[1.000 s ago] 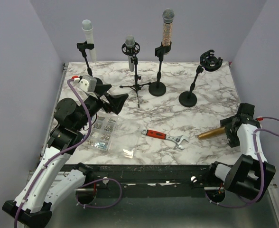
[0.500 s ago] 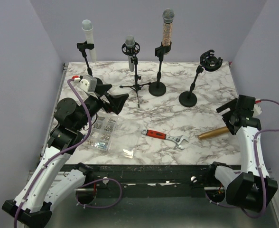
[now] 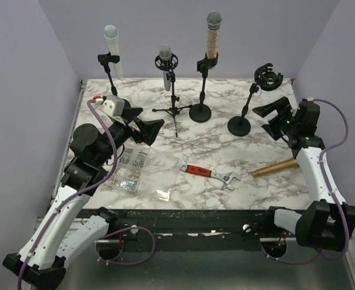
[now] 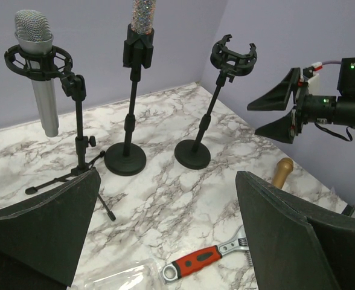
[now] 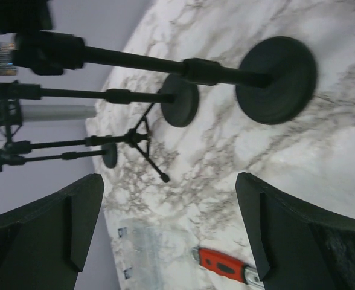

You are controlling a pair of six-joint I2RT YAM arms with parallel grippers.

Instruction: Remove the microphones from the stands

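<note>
Three microphones stand in holders at the back: a white one [image 3: 111,42] on the left, a grey one [image 3: 165,66] [image 4: 37,66] in a shock mount on a tripod, and a glittery one [image 3: 213,36] [image 4: 142,18] on a round-base stand. A fourth stand [image 3: 268,77] [image 4: 233,55] holds nothing. A gold microphone [image 3: 276,167] [image 4: 281,171] lies on the table at the right. My left gripper [image 3: 144,122] [image 4: 168,175] hangs open left of the tripod. My right gripper [image 3: 270,119] [image 5: 169,181] is open in the air beside the empty stand's base [image 5: 277,78].
A red-handled wrench [image 3: 207,174] [image 4: 207,258] [image 5: 223,263] lies at mid table. A clear box of small parts [image 3: 129,169] and a small clear packet [image 3: 163,194] lie near the front left. The tripod legs [image 3: 174,115] spread over the marble top.
The right arm has risen from beside the gold microphone and swung back and left toward the empty stand. The gold microphone stays on the table. The left arm is still.
</note>
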